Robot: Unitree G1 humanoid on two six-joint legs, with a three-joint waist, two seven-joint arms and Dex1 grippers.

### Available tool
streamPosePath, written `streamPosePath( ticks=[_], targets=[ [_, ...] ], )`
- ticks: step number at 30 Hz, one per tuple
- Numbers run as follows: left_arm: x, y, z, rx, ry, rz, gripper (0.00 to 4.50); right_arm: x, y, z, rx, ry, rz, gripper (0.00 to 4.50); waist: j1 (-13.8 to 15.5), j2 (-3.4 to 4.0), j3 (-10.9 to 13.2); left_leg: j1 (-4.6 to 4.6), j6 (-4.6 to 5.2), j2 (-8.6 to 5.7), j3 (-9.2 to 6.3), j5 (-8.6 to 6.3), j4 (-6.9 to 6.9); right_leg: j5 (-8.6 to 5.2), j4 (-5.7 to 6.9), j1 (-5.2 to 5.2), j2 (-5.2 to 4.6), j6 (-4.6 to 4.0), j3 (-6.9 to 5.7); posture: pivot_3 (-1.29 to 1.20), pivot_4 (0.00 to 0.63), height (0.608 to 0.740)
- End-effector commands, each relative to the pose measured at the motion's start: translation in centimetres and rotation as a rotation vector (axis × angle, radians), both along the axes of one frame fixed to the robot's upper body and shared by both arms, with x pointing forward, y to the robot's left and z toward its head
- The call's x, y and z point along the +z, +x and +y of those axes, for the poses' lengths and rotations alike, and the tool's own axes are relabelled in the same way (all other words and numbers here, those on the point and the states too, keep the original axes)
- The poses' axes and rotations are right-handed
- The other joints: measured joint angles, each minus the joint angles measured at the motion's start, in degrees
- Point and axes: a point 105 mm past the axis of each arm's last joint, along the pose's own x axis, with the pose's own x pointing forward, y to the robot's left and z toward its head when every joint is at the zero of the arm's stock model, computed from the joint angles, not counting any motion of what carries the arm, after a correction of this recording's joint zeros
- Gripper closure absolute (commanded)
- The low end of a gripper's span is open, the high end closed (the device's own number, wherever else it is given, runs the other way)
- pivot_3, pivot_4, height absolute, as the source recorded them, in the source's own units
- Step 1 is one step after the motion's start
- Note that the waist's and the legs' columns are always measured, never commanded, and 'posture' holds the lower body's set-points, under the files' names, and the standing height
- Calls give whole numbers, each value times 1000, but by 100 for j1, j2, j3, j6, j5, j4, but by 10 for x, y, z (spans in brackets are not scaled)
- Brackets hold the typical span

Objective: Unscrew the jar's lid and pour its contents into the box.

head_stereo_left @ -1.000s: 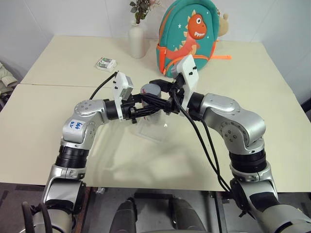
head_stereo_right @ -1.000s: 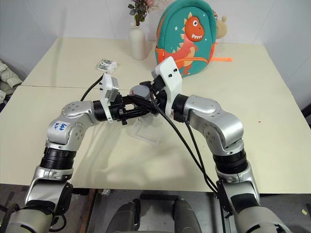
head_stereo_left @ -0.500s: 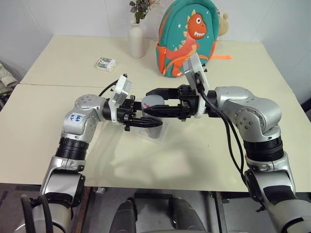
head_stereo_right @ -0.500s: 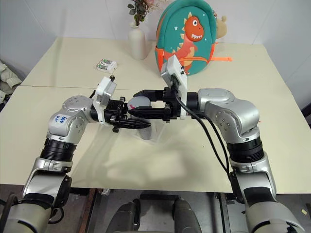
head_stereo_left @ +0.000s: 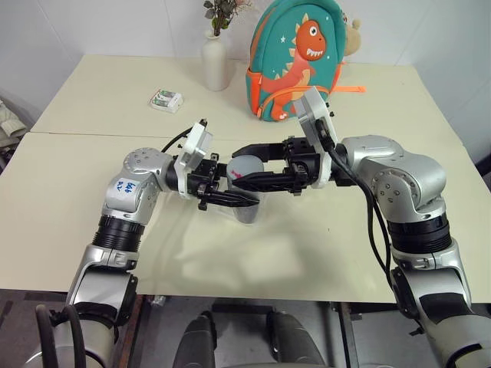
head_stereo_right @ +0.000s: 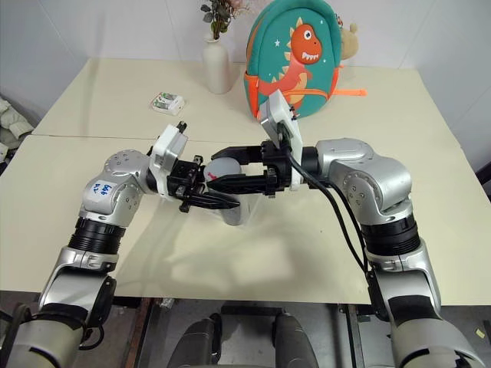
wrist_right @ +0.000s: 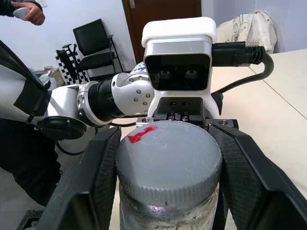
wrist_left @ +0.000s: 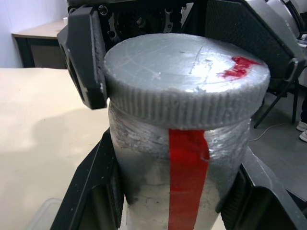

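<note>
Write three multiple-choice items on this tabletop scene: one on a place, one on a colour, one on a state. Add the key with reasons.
1. Where is the white vase?
A. left of the dinosaur backpack
B. inside the clear box
C. at the table's near edge

2. What colour is the tape strip on the jar?
A. blue
B. red
C. yellow

3. What is the state of the lid?
A. lying on the table
B. inside the box
C. on the jar

Key: 1 A, the vase stands at the far edge beside the backpack. 2 B, the left wrist view shows a red strip down the jar's side. 3 C, both wrist views show the grey cap sitting on the jar's mouth, with the left gripper around the body and the right gripper at the cap.
</note>
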Motion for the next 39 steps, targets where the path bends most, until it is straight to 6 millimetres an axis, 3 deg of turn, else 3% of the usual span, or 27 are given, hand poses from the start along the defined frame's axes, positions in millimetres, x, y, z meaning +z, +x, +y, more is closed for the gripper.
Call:
streamPosePath(
  ticks=[1,3,10,16,27,34,39],
  targets=[
    [10,6,14,66,-41,-35,2460,7,-8,-8,21,16,-3,573,-1,0,0,0,0,0,0,0,0,0,0,0,0,0,0,0,150,740],
    [9,5,16,73,-37,-33,2460,9,-7,-10,9,25,-29,38,-6,0,0,0,0,1,1,0,0,0,2,-2,0,0,2,0,150,740],
    [4,14,26,171,-11,-28,2460,15,2,-11,-103,52,-147,38,-2,0,0,0,0,2,2,0,2,0,5,-5,3,0,4,0,150,740],
    [-5,12,25,185,63,-36,2460,11,4,9,-168,63,-167,38,-8,0,0,0,-1,3,4,0,2,-1,15,-9,5,-1,8,0,150,740],
    [-3,15,16,205,68,-55,2460,1,9,32,-205,28,-137,38,-1,0,0,0,-1,5,3,2,13,-3,36,-13,9,-5,10,0,150,740],
    [-2,14,15,206,52,-58,2460,0,19,31,-249,27,-132,38,-4,0,0,0,-2,6,4,2,13,-3,36,-14,12,-6,12,0,150,740],
    [-2,12,15,207,40,-61,2460,2,28,18,-291,31,-133,38,2,0,0,0,-2,7,3,2,13,-3,36,-14,12,-6,12,0,150,740]
  ],
)
